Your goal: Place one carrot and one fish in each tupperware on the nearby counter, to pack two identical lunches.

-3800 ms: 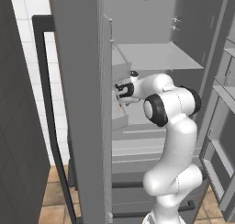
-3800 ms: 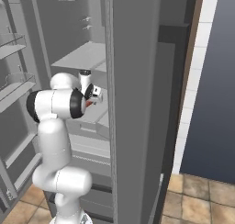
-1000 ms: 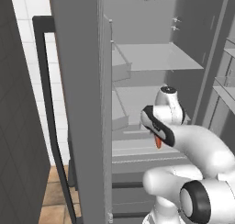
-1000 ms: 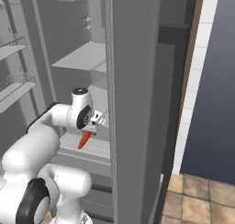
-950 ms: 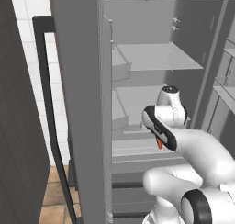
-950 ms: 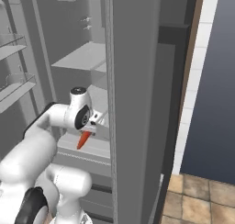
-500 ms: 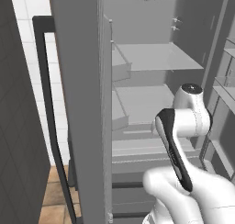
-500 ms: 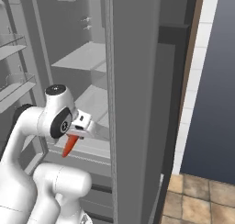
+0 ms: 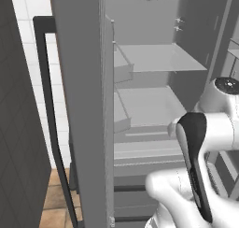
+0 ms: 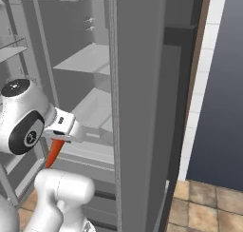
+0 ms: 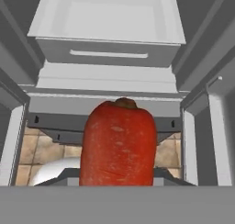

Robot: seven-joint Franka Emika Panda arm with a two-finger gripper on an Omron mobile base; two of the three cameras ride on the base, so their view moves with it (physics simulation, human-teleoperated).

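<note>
A red-orange carrot (image 11: 117, 145) fills the middle of the hand view, seen end-on, and it covers my fingertips there. In the right base view the same carrot (image 10: 54, 153) hangs tip-down below my gripper (image 10: 58, 139), which is shut on its upper end in front of the open fridge's lower shelves. In the left base view my own white arm (image 9: 200, 147) stands in front of the hand. The fish and the tupperware are out of view.
The fridge stands open with grey shelves (image 9: 158, 59) and a pale drawer (image 11: 108, 30) low down. Its open door with a black handle (image 9: 46, 105) is at the left. Door racks (image 10: 12, 45) flank the arm. Brown floor tiles (image 10: 209, 202) lie below.
The arm has swung back out of the fridge, the hand going right in the left base view and down-left in the right base view. The carrot stays in the grip and now hangs tip-down.
</note>
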